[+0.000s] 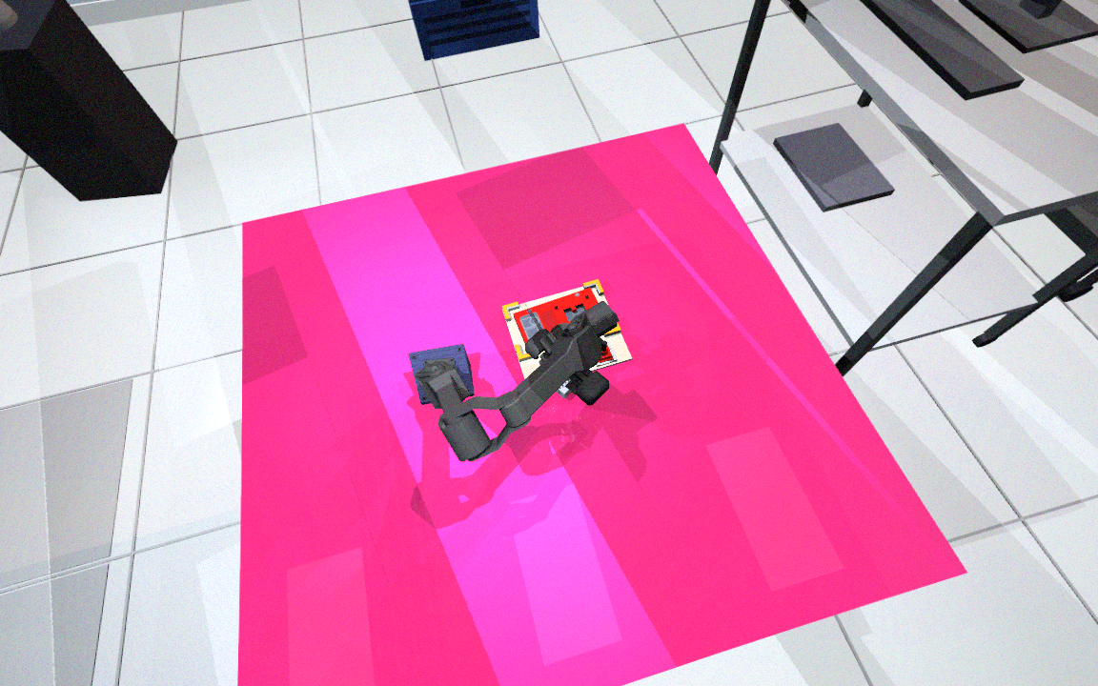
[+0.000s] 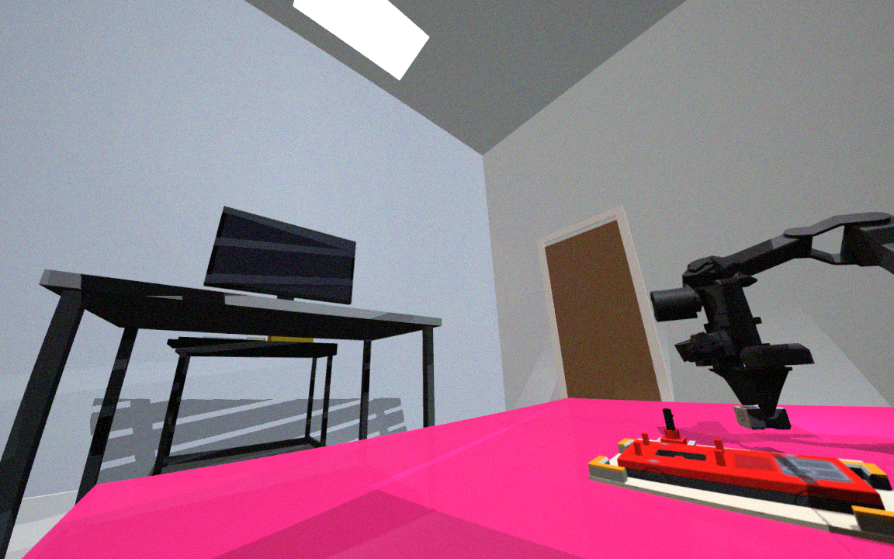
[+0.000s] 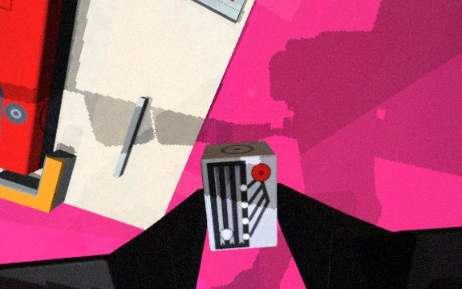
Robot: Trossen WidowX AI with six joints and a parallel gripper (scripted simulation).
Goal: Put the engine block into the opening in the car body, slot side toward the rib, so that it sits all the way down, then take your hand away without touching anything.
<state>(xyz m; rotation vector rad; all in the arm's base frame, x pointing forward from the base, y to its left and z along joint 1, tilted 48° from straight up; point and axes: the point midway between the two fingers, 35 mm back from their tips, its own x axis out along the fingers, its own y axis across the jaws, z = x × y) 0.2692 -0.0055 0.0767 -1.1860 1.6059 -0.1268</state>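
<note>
The hand [image 1: 567, 389] [image 2: 764, 412] [image 3: 239, 193] grips the engine block [image 1: 564, 387] [image 2: 749, 417] [image 3: 239, 201] by its sides, raised above the pink counter [image 1: 749, 341] [image 2: 297, 500] [image 3: 427, 193]. The block is outside the red car body [image 1: 555, 307] [image 2: 749, 469] [image 3: 10, 52], which sits nearest the counter's top edge in the top view.

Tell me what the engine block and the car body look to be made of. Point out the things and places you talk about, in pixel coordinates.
Engine block [image 1: 565, 389] [image 2: 750, 417] [image 3: 261, 209]: probably painted metal or hard plastic, fairly matt; light gray faces with crisp dark stripes and a red disc, no mirror-like shine.

Car body [image 2: 749, 466] [image 3: 12, 48]: likely smooth molded plastic, though painted metal is possible; even, saturated red with clean edges.
</note>
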